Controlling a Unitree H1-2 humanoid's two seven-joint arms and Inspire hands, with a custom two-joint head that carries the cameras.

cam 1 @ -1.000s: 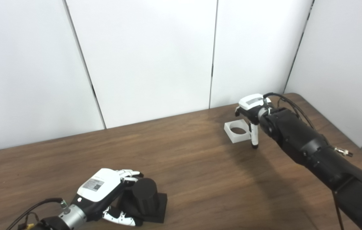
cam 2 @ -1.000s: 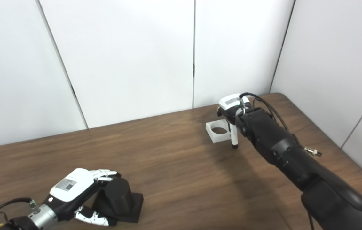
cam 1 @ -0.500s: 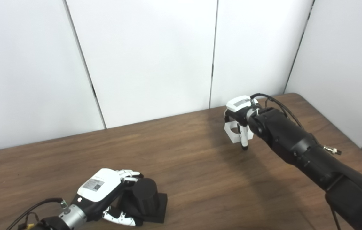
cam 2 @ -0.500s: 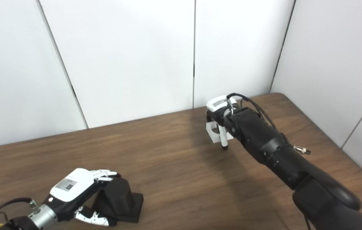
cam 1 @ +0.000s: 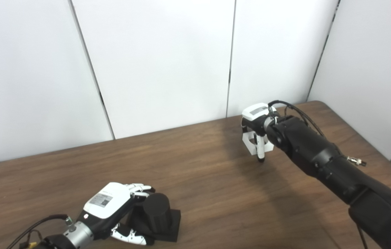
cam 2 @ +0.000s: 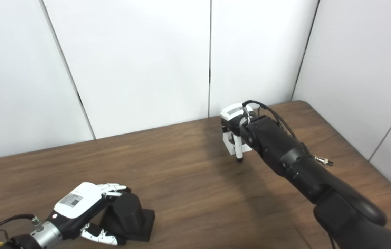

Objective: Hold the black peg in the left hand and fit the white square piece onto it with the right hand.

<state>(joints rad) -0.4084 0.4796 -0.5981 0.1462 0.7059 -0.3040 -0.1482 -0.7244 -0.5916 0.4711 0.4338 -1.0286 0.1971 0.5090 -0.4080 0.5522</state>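
One white square piece [cam 1: 253,142] under right robot hand [cam 1: 258,127].

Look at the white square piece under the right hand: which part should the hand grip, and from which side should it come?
Best gripped by two opposite outer walls, coming from above. The white square piece is a flat-sided frame around a round hole, so its walls give parallel faces while the hole stays free for the black peg. The right hand already sits over it; whether it holds is unclear.

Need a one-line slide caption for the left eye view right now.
Left hand grips the black peg near the table's front; right hand is over the white square piece at the far side.
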